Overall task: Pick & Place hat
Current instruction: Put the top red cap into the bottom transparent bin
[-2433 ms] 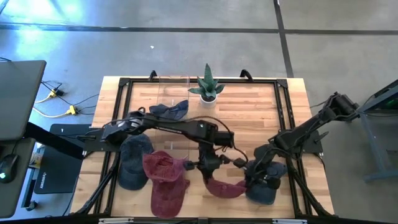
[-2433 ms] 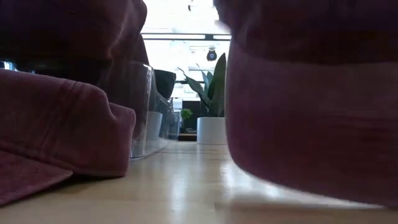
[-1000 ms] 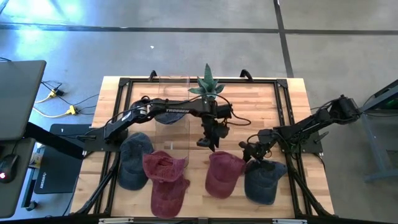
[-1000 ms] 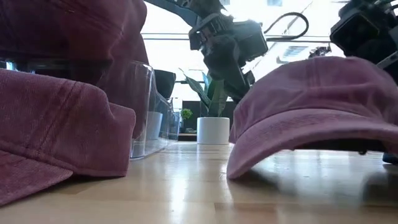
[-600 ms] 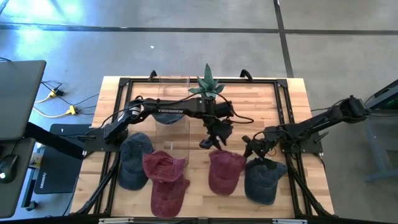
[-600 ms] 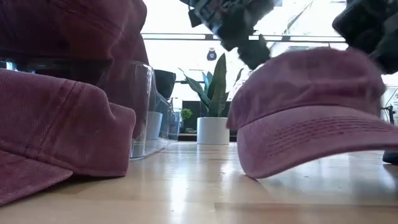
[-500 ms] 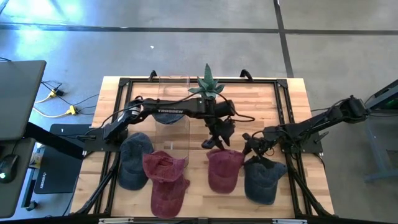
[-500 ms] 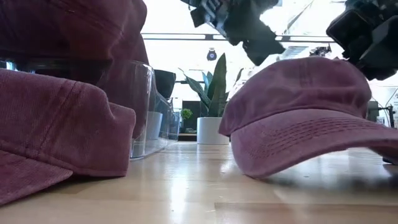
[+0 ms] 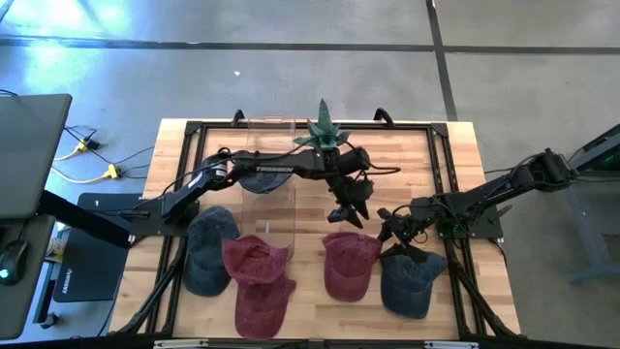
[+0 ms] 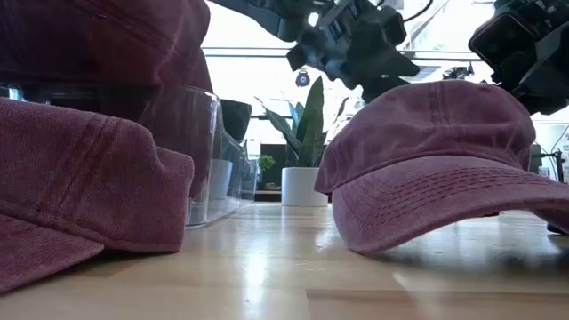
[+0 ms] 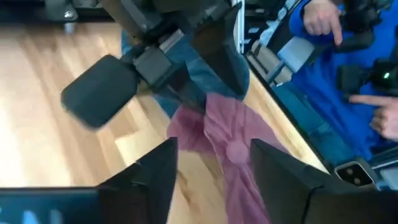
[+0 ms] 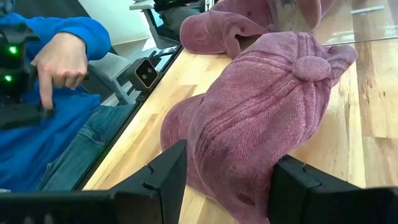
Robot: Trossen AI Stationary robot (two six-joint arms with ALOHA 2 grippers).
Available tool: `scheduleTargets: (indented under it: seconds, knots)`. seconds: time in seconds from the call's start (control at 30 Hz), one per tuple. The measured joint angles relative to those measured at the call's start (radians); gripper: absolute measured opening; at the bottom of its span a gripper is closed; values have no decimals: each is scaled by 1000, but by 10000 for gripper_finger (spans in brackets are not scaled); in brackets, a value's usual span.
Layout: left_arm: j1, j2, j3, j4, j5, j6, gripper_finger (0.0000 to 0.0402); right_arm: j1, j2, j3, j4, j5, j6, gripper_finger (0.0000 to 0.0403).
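Note:
A maroon hat [image 9: 349,267] lies on the wooden table right of centre, crown and button up, resting on its brim and lower rim [image 10: 418,213]. My left gripper [image 9: 349,211] hangs open just beyond the hat's far side, above it and touching nothing. In its wrist view the hat [image 11: 224,149] shows ahead between the open fingers. My right gripper [image 9: 390,233] is at the hat's right side with its fingers apart. In its wrist view the hat's crown [image 12: 261,124] fills the gap between them. My right gripper comes at the maroon hat's crown from the table's right, roughly level. Its two fingers [image 12: 168,180] stand either side of the crown's lower part [image 12: 239,193]. Whether they touch the cloth I cannot tell. The hat sits on the table.
A blue hat [image 9: 412,283] lies under the right arm. Another maroon hat [image 9: 257,286] and a blue hat [image 9: 208,247] lie at the near left. A clear container [image 9: 271,194] and a potted plant [image 9: 325,131] stand toward the far edge. A person in blue [image 12: 56,81] sits at the table's side.
My left gripper has gone toward the table's right edge and a little down, tipping up toward level. The maroon hat has turned and settled: its brim now points toward the near edge and lies lower than before.

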Motion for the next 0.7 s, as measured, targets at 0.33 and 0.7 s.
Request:
scheduleTargets:
  seconds: [0.33, 0.7]
  knots:
    - [-12, 78, -9, -22, 117, -109, 294, 0, 0, 0, 0, -2, 8, 169]
    - [-52, 134, -3, 65, 303, -241, 287, 0, 0, 0, -2, -3, 11, 169]
